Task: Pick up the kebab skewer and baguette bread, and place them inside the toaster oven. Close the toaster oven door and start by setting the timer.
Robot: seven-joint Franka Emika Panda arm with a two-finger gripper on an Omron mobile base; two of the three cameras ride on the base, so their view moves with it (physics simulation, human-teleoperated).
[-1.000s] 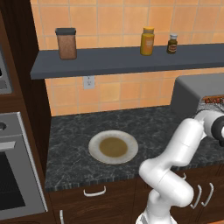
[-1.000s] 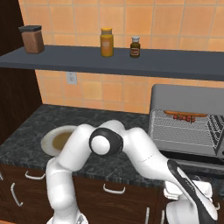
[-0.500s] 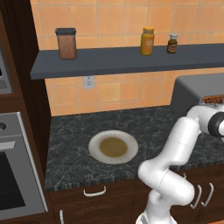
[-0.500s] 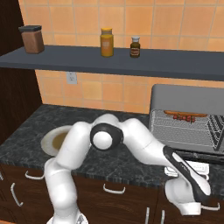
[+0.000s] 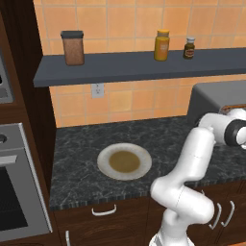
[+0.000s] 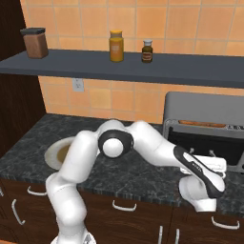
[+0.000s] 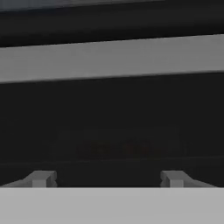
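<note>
The grey toaster oven (image 6: pixel 205 106) stands at the right end of the counter, its side visible in the left base view (image 5: pixel 215 96). The toaster oven door (image 6: pixel 209 143) is tilted up, almost shut, with a narrow gap at the top. In that gap an orange-brown strip shows, the baguette bread (image 6: pixel 202 123). My gripper (image 6: pixel 217 164) is pressed low against the door from the front. In the hand view its fingertips (image 7: pixel 41 178) stand far apart with nothing between them, so the gripper (image 7: pixel 107 179) is open. Behind the dark glass a faint reddish streak, possibly the kebab skewer (image 7: pixel 118 149), can be made out.
An empty white plate (image 5: pixel 103 166) lies on the dark stone counter left of the arm. A shelf (image 5: pixel 134 69) above carries a brown canister (image 5: pixel 73 47) and two jars. A built-in oven (image 5: pixel 19 192) is at the far left. Drawers with handles run below the counter.
The toaster oven door has swung up from lying open to nearly shut, hiding the rack. My hand has risen with it, staying against the door.
</note>
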